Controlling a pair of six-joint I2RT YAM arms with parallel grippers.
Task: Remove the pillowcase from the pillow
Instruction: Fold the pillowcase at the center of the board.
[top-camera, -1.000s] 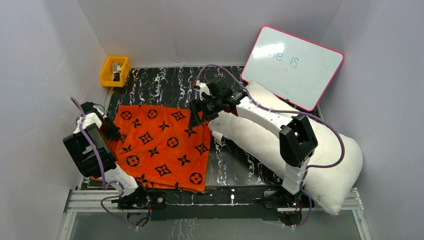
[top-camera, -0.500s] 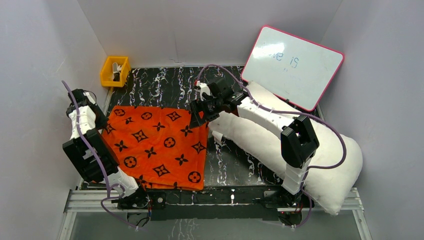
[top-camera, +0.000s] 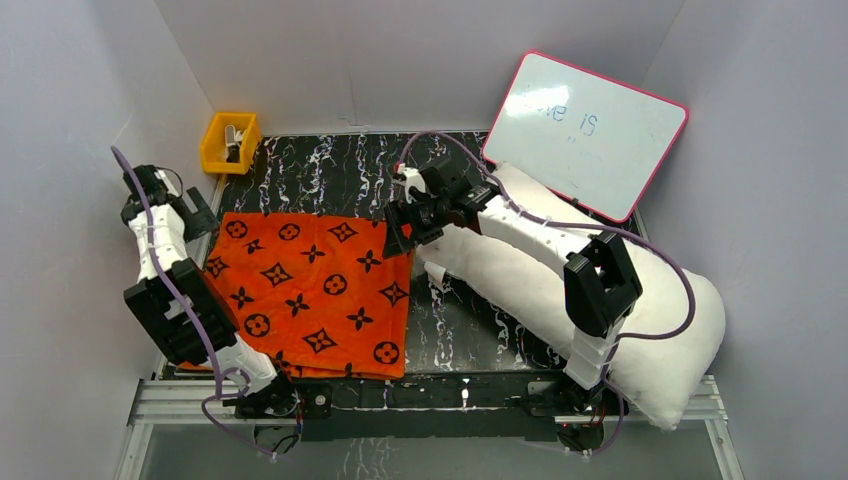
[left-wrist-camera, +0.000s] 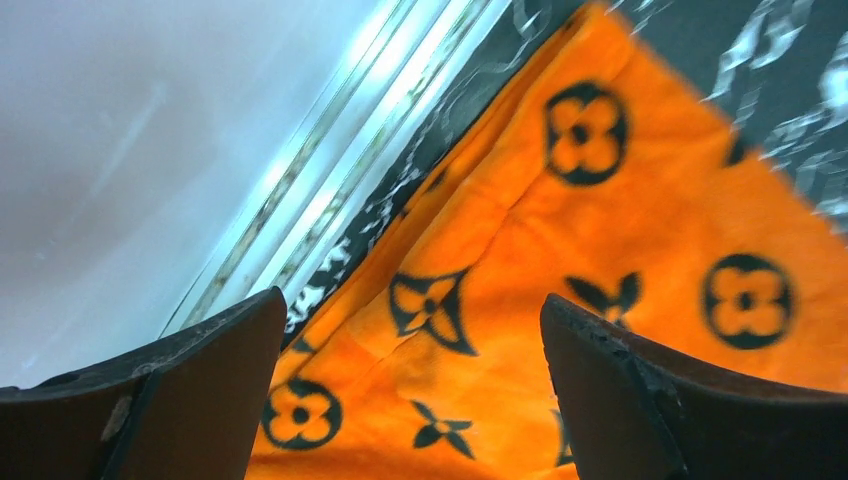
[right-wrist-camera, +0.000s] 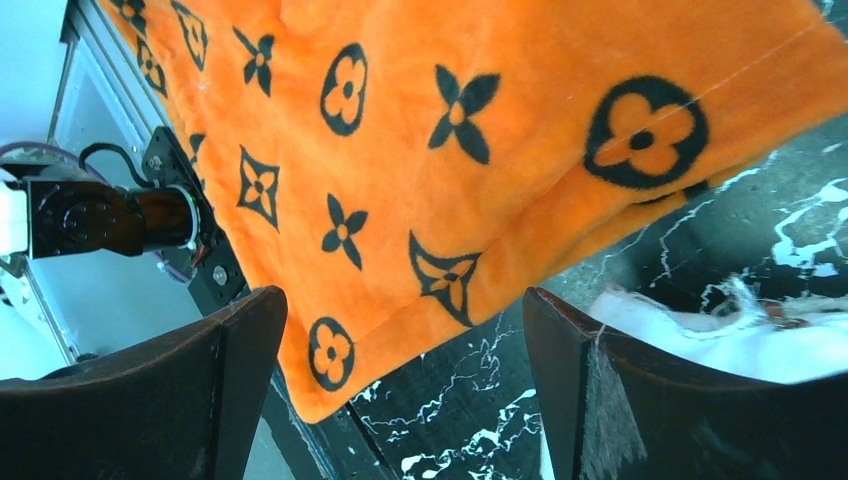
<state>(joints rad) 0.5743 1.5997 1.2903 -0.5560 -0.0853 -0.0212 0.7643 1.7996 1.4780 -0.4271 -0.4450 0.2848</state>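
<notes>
We see the pillowcase (top-camera: 310, 295) spread flat on the left half of the bench (top-camera: 340, 175), fully off the pillow (top-camera: 668, 330), which lies close beside it on the right, partly under our right arm. Our left end effector (left-wrist-camera: 410, 300) hangs near the pillowcase's far left corner, jaws wide, holding nothing. Our right end effector (right-wrist-camera: 402, 295) hovers above its far right edge, also wide and empty.
</notes>
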